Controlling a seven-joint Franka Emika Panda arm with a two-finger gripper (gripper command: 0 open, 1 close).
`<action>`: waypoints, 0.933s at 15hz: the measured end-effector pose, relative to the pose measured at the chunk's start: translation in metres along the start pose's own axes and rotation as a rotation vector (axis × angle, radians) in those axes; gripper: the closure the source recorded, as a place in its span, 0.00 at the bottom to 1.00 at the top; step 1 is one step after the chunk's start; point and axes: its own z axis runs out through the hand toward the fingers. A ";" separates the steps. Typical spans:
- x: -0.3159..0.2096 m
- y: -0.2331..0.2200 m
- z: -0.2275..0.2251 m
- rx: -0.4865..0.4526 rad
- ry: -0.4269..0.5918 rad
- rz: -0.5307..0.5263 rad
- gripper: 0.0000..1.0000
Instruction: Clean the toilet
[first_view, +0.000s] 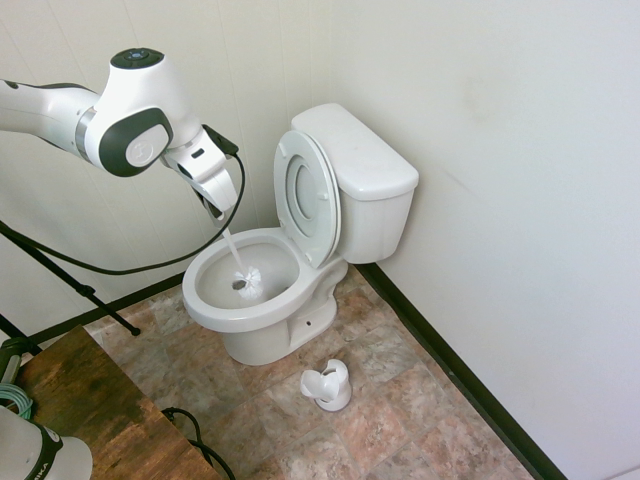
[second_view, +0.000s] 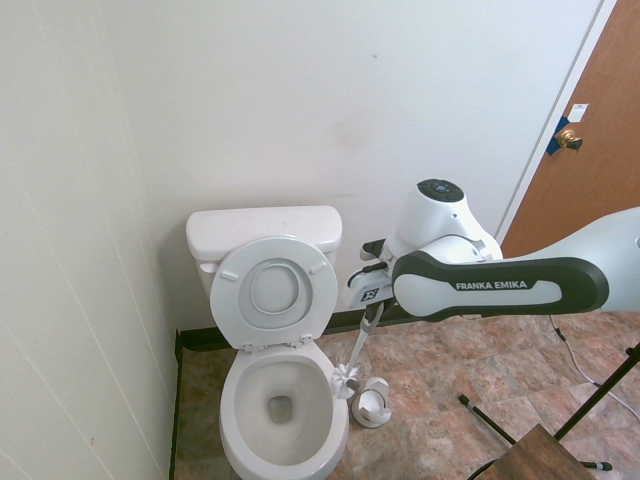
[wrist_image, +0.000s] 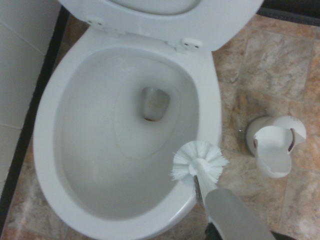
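Observation:
The toilet (first_view: 345, 190) stands in the corner with its lid and ring seat (second_view: 275, 292) tipped up against the tank. Its bowl (wrist_image: 50, 105) is open and looks clean and white. My gripper (first_view: 216, 206) hovers above the bowl's side and is shut on the handle of a white toilet brush (second_view: 362, 340). The handle slants down from the gripper. The bristle head (wrist_image: 199, 161) sits at the inner edge of the rim, on the side nearest the brush holder. Whether the bristles touch the ceramic I cannot tell.
A small white brush holder (first_view: 328, 385) stands empty on the tiled floor beside the bowl (second_view: 373, 402). Walls close in behind and to one side of the toilet. A wooden table (first_view: 90, 400) lies near the arm's base, and a brown door (second_view: 590, 150) is further off.

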 end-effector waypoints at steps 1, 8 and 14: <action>-0.008 -0.006 0.003 0.006 0.001 -0.014 1.00; -0.020 -0.031 0.002 0.034 0.026 -0.032 1.00; -0.037 -0.126 0.082 0.021 -0.006 -0.092 1.00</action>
